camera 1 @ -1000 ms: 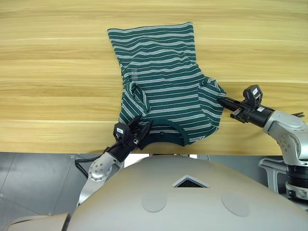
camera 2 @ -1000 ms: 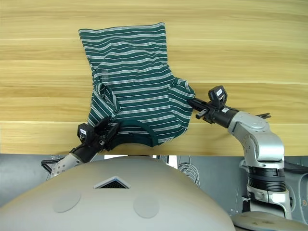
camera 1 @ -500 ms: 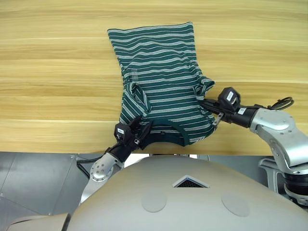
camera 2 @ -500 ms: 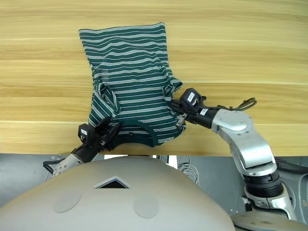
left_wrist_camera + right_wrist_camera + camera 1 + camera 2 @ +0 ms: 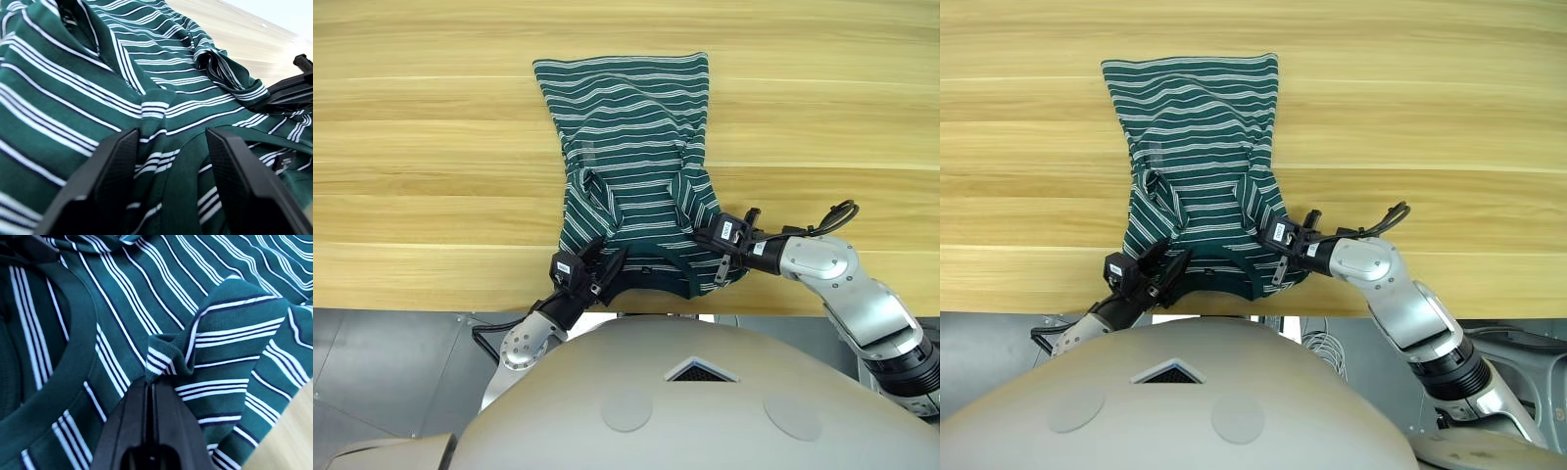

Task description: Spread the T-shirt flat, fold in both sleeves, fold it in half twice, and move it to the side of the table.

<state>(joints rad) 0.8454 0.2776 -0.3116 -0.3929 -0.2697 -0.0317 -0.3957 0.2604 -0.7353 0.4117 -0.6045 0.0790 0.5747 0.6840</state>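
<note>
1. Your right gripper (image 5: pixel 702 235) has dragged the sleeve (image 5: pixel 695 201) inward across the shirt (image 5: pixel 631 127), which lies at the table's (image 5: pixel 431 147) near edge.
2. Its wrist view shows the fingers clamped on a sleeve fold.
3. The left gripper (image 5: pixel 171 142) stands apart by the collar; whether it touches the cloth is unclear.

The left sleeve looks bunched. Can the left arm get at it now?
Probably yes. The left tool sits open at the shirt's near edge, and the left sleeve lies just beyond it, uncovered; the right tool pinches the other sleeve, clear of that path.
</note>
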